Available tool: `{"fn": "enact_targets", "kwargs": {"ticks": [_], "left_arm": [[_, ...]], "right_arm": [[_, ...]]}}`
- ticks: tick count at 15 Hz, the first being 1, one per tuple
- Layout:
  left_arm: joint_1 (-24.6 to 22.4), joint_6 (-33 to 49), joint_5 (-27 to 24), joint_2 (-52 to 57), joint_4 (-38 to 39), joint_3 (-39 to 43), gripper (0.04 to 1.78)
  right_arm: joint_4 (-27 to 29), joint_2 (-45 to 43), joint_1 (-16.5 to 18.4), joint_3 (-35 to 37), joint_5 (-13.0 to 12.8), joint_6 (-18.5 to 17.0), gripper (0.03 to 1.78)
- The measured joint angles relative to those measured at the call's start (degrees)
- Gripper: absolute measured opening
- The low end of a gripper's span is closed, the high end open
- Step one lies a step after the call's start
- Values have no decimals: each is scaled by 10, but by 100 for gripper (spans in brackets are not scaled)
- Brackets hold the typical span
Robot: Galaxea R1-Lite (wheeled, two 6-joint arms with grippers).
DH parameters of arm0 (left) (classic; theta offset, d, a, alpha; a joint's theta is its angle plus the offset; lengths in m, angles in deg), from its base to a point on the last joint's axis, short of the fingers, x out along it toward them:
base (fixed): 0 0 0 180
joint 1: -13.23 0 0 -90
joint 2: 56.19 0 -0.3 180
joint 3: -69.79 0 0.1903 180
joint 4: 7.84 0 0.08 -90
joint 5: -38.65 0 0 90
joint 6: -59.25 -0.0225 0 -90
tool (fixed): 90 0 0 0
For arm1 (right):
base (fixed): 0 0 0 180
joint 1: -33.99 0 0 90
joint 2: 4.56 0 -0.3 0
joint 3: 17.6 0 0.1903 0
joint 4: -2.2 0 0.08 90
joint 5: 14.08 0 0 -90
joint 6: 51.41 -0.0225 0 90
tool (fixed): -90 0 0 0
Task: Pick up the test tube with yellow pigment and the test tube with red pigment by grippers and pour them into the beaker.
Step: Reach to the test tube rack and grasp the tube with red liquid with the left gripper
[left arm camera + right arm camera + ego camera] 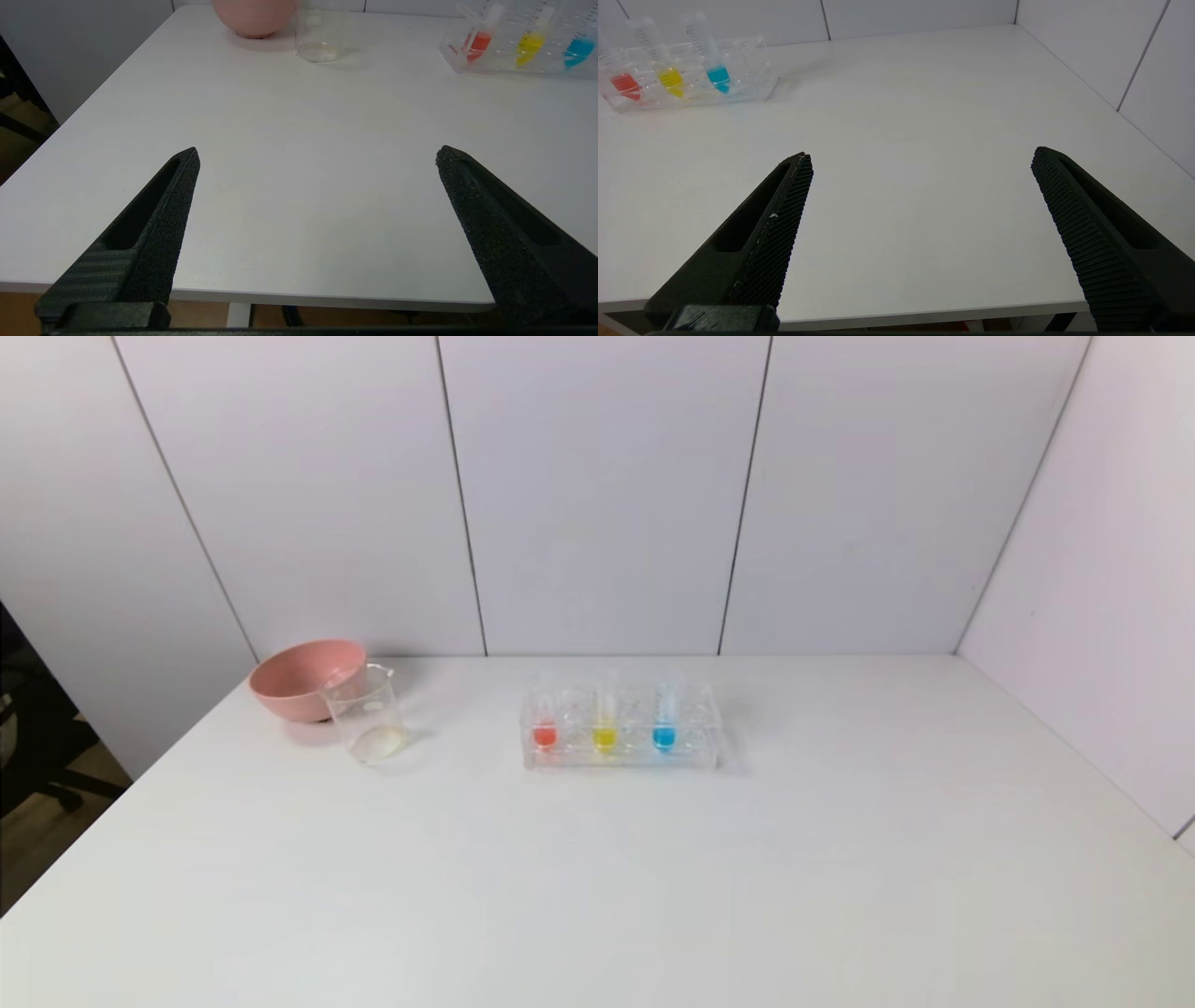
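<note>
The red-pigment test tube (544, 728) and the yellow-pigment test tube (605, 728) stand upright in a clear rack (691, 756) at the table's middle back. Both also show in the left wrist view, red (477, 39) and yellow (529, 44), and in the right wrist view, red (625, 84) and yellow (670, 77). The clear beaker (366, 714) stands left of the rack and is empty; it also shows in the left wrist view (320, 35). My left gripper (317, 156) and right gripper (922, 158) are open and empty, raised at the table's front edge, out of the head view.
A blue-pigment tube (664, 726) stands in the same rack, right of the yellow one. A pink bowl (303, 678) sits just behind the beaker. White wall panels close the back and the right side. The white table (597, 877) drops off at its left edge.
</note>
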Motion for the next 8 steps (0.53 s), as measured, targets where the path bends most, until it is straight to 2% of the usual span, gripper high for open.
{"fn": "enact_targets", "kwargs": {"ticks": [4, 8], "left_arm": [[1, -2, -28, -32, -7, -66, 176], [8, 8, -42, -161, 31, -139, 176]], "right_arm": [[0, 0, 0, 0, 0, 0, 171], [0, 0, 0, 0, 0, 0, 171]]}}
